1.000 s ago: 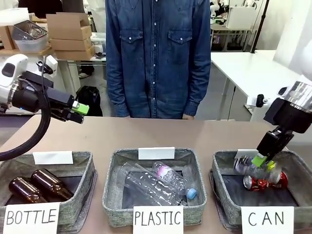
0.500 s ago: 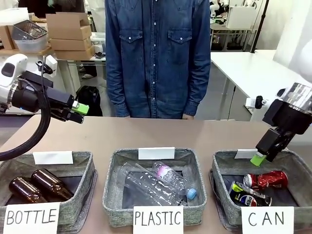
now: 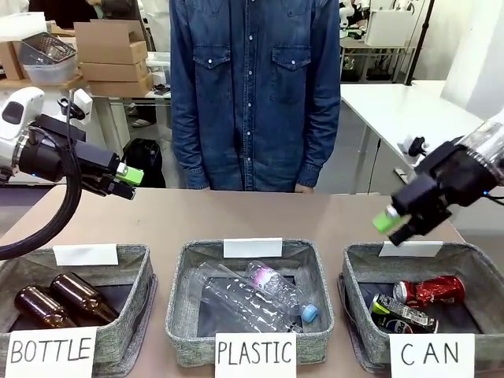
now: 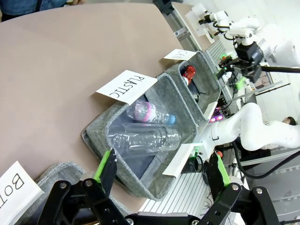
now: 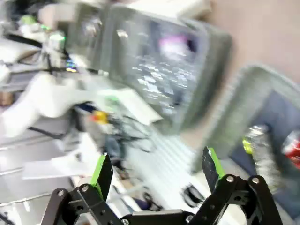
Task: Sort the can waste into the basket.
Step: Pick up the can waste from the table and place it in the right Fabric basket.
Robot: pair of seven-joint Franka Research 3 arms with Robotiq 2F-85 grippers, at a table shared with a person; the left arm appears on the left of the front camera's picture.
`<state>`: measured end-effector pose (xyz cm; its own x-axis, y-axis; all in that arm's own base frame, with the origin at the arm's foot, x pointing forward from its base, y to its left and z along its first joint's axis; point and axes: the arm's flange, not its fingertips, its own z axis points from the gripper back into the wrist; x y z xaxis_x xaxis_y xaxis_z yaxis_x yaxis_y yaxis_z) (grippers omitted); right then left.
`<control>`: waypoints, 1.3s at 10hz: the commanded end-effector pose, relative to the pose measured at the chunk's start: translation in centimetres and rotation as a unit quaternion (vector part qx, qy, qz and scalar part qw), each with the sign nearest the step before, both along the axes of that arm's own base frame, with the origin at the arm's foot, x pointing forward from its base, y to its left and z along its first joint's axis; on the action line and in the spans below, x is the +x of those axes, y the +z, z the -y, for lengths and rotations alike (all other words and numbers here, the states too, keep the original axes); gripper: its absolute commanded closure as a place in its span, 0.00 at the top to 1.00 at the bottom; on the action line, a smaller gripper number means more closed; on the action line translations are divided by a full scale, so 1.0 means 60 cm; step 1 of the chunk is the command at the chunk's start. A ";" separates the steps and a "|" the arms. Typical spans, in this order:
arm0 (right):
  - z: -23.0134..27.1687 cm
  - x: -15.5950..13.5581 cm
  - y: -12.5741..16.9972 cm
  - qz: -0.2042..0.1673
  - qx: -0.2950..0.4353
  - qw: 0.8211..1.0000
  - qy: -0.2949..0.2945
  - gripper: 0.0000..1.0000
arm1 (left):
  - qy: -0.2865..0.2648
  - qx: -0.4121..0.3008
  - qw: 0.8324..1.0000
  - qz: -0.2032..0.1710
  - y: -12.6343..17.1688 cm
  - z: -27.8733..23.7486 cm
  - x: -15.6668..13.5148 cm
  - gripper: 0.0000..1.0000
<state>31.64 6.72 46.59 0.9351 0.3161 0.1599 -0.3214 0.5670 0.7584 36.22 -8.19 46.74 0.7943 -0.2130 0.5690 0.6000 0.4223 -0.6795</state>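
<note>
Labels [image 3: 248, 356] read BOTTLE, PLASTIC, CAN on baskets [image 3: 476, 272]

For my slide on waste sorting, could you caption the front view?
Both cans lie in the CAN bin; the right claw hangs open above it.

From between our arms we look down across the worktop [image 3: 236, 216] at the person [image 3: 253, 94] opposite. Our left wrist camera looks obliquely across, rolled, at the PLASTIC bin [image 4: 140, 140]. Our right wrist camera, blurred, shares that bin [image 5: 183, 61] and the CAN basket [image 5: 253, 98].
</note>
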 end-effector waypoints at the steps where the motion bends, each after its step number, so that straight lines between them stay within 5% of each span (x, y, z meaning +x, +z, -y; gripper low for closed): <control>1: 0.000 -0.001 0.027 -0.045 0.455 0.875 -0.159 1.00 | -0.001 -0.013 1.000 0.005 0.000 0.002 0.000 1.00; 2: 0.002 0.009 0.024 -0.059 0.522 0.829 -0.193 1.00 | -0.001 -0.013 1.000 0.005 0.000 0.002 0.000 1.00; 3: -0.005 -0.001 0.022 -0.019 0.081 0.996 -0.015 1.00 | -0.001 -0.013 1.000 0.005 0.000 0.002 0.000 1.00; 13: -0.005 -0.001 0.022 -0.019 0.081 0.996 -0.015 1.00 | -0.001 -0.013 1.000 0.005 0.000 0.002 0.000 1.00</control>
